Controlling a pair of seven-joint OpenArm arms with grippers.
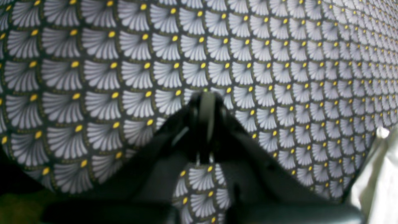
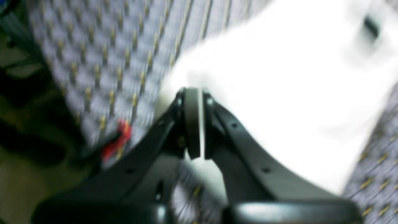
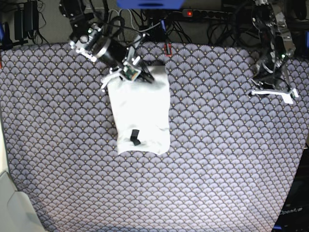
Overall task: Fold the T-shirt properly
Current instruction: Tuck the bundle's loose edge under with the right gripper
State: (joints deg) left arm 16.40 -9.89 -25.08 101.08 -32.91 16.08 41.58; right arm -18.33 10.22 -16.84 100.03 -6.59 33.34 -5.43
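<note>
The T-shirt (image 3: 142, 111) lies plain white side up, folded into a narrow upright rectangle left of the table's middle, with its small black tag (image 3: 135, 137) near the lower end. My right gripper (image 3: 148, 77) is at the shirt's far edge. In the blurred right wrist view this right gripper (image 2: 193, 93) is shut, a thin white strip of the T-shirt (image 2: 279, 93) shows between the pads, and the tag (image 2: 371, 27) is far off. My left gripper (image 3: 273, 91) hovers at the far right, away from the shirt. The left wrist view shows that left gripper (image 1: 206, 93) shut and holding nothing, over bare cloth.
A fan-patterned tablecloth (image 3: 217, 159) covers the whole table. A small red object (image 3: 166, 48) lies at the back edge near the right arm. Cables and a power strip (image 3: 212, 14) run behind the table. A white object (image 3: 12, 203) stands at the front left corner.
</note>
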